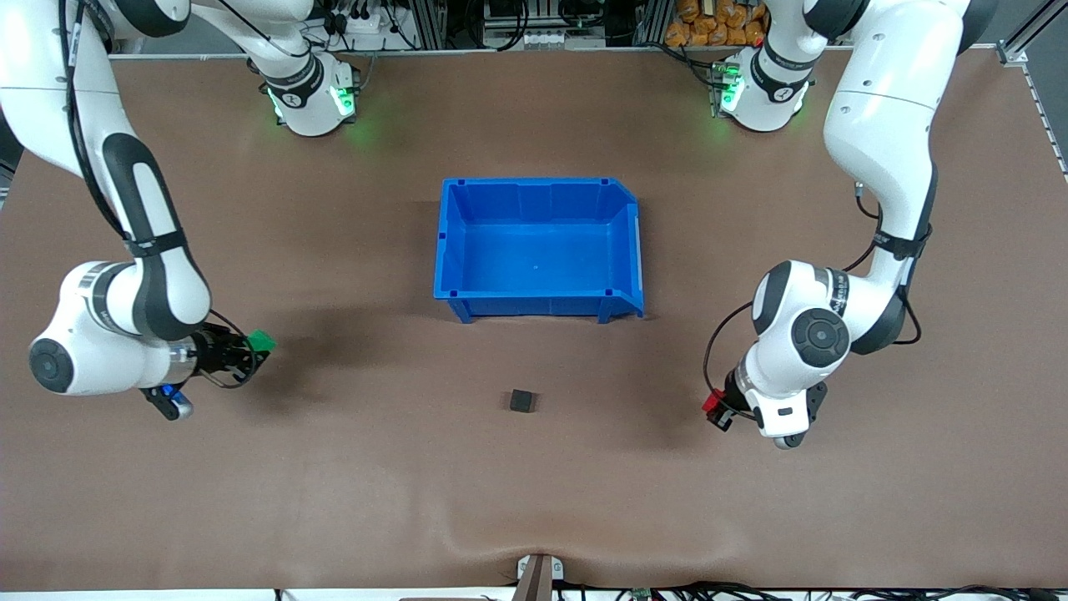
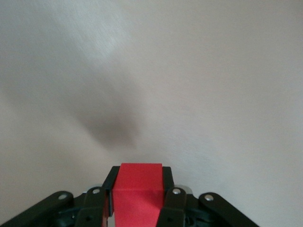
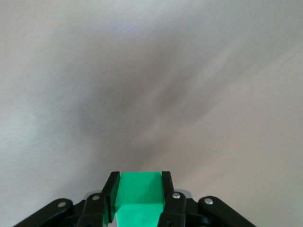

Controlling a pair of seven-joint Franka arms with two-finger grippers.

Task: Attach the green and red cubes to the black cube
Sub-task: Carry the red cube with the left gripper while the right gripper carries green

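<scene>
The black cube [image 1: 522, 401] sits alone on the brown table, nearer to the front camera than the blue bin. My left gripper [image 1: 716, 411] is shut on the red cube [image 1: 712, 404], above the table toward the left arm's end; in the left wrist view the red cube [image 2: 137, 194] sits between the fingers. My right gripper [image 1: 255, 348] is shut on the green cube [image 1: 261, 340], above the table toward the right arm's end; in the right wrist view the green cube [image 3: 139, 196] sits between the fingers. Both grippers are well apart from the black cube.
An empty blue bin [image 1: 455, 250] stands mid-table, farther from the front camera than the black cube. The brown table mat [image 1: 534, 492] has a slight ripple near its front edge. A small fixture [image 1: 536, 576] sits at the front edge.
</scene>
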